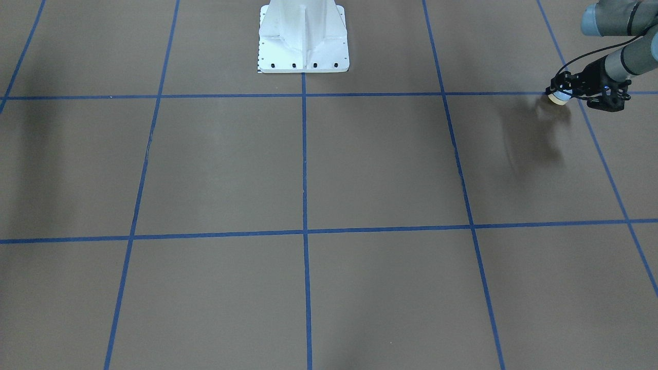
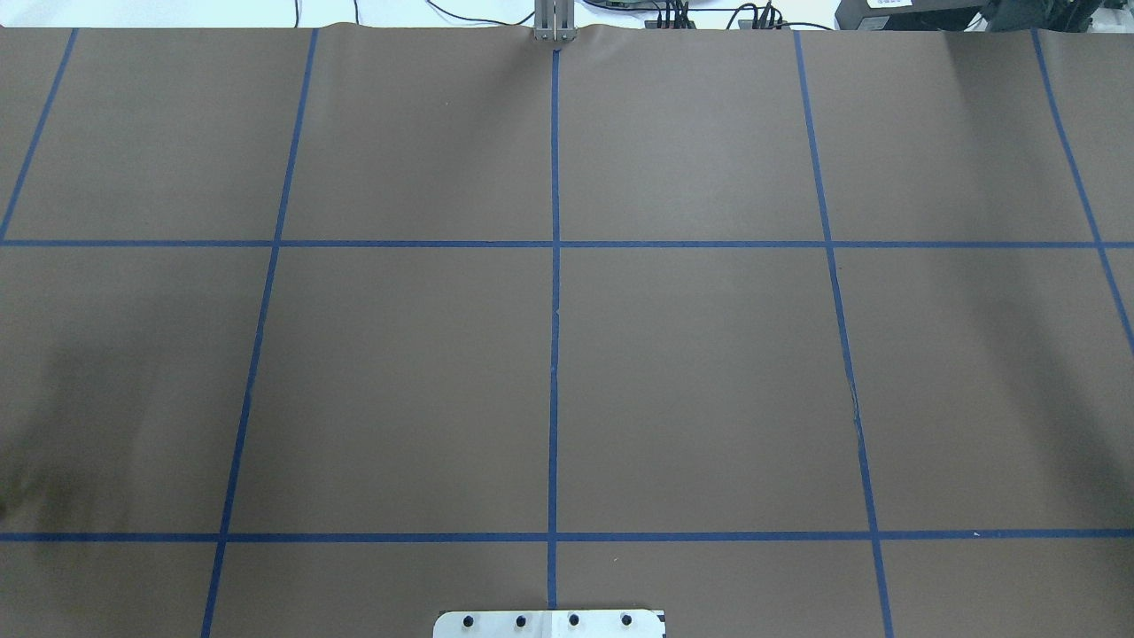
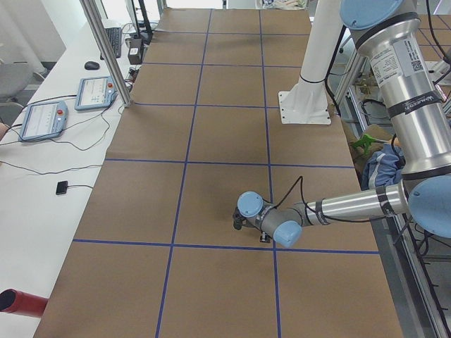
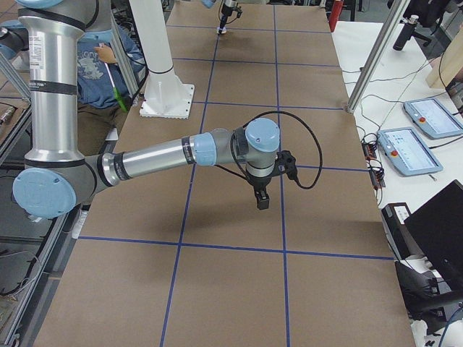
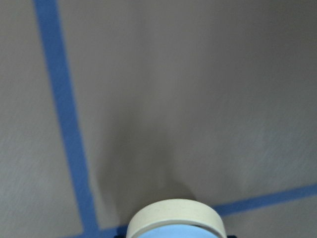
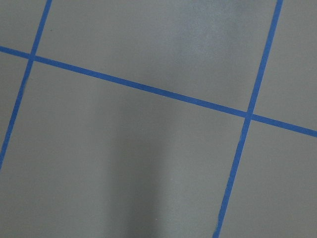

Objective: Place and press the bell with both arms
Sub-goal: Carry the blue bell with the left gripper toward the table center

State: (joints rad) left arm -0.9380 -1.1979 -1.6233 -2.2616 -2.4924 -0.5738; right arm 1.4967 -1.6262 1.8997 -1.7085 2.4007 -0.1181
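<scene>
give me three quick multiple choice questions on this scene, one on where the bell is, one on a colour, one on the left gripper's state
1. Where is the bell in the front-facing view?
A. centre
B. upper right, by a tape line
C. lower left

2. What colour is the tape grid?
A. blue
B. red
C. yellow

3. What state is the left gripper in?
A. open and empty
B. out of sight
C. shut on the bell

Answers:
1 B, the bell shows at the upper right, beside a tape line.
2 A, every grid line is blue.
3 C, it clamps the bell, whose cream base also fills the bottom of the left wrist view.
</scene>
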